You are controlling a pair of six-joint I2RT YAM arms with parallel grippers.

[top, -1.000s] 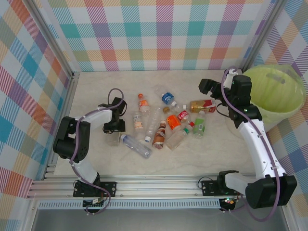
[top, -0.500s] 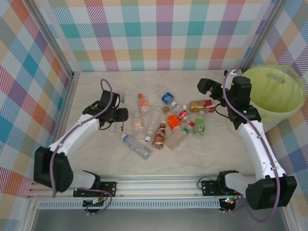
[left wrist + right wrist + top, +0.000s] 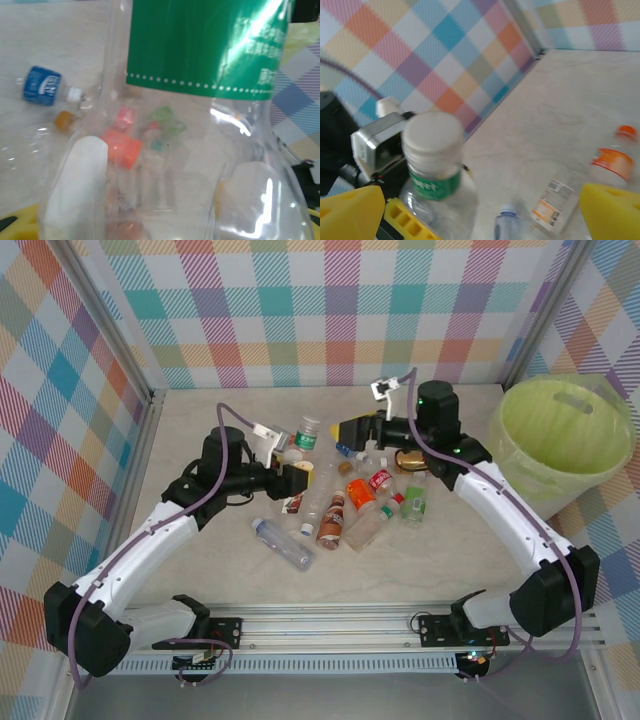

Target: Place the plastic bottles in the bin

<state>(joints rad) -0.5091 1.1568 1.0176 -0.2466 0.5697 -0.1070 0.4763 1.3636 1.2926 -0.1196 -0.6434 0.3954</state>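
looking down on a pale table (image 3: pixel 200 415) with the lime-green bin (image 3: pixel 590 480) standing at its right edge and showing a bare green inside, no bottle in it yet; leaving the plastic bottles (image 3: pixel 358 495) lying loose mid-table, well apart from the bin; clamping the left gripper (image 3: pixel 296 477) on a green-label bottle (image 3: pixel 307 433), raised upright above the pile; spreading the right gripper (image 3: pixel 350 428) wide just beside it; seemingly handing over, next needing the right jaws closing before the left letting go.
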